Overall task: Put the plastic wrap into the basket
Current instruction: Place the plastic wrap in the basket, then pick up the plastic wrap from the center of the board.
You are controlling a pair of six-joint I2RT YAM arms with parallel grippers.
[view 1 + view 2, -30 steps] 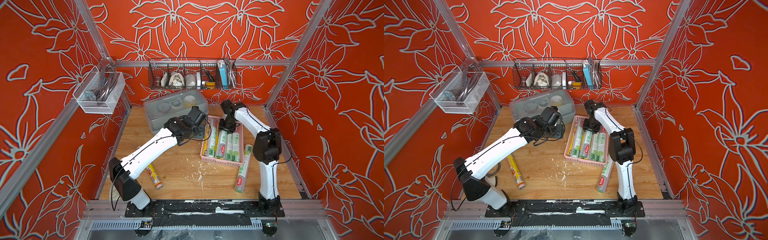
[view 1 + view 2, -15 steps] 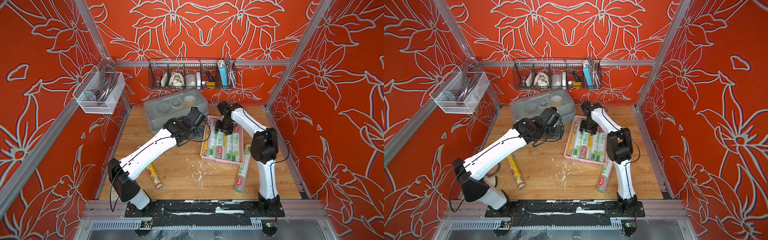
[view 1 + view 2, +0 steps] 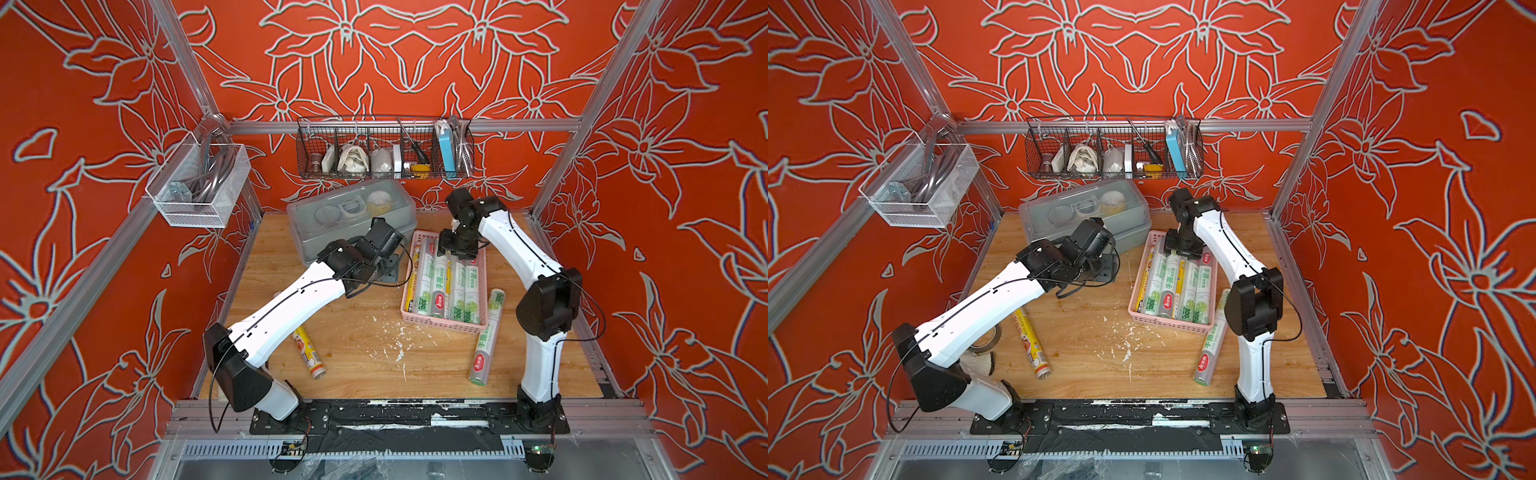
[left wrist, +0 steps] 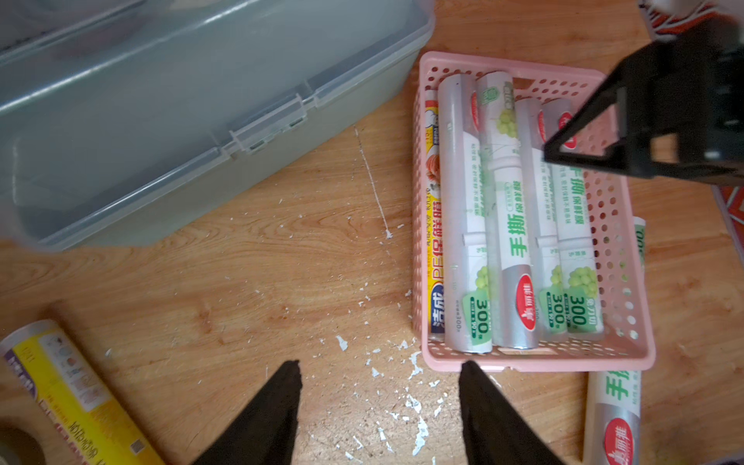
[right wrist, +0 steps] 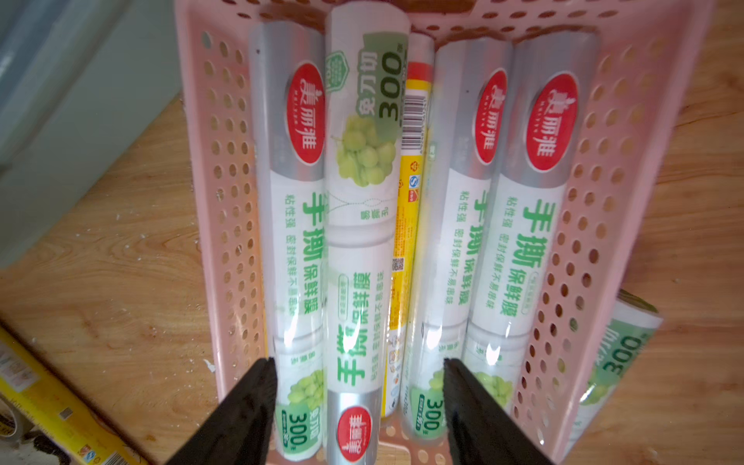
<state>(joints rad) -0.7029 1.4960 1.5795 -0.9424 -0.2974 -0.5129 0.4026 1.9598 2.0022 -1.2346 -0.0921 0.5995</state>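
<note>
A tape ring (image 3: 986, 338) peeks out by the left arm in a top view. A yellow roll (image 3: 308, 351) of plastic wrap lies on the bench (image 3: 365, 365), with bare wood between it and the pink basket (image 3: 441, 323). The left pincer (image 4: 380, 374) is open and empty near the basket's corner, as before. The basket is packed wall to wall with green rolls (image 3: 441, 282). The right wrist view shows a yellow one (image 5: 408, 201) tucked low between them. The right pincer (image 5: 358, 368) hangs open over them, wider than a second ago, gripping nothing. One loose green roll (image 3: 487, 336) lies just beside the basket's right wall.

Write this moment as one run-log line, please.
right gripper: open above basket | left gripper: open, empty | plastic wrap in basket: six rolls | outside: white-green roll, yellow roll
</note>
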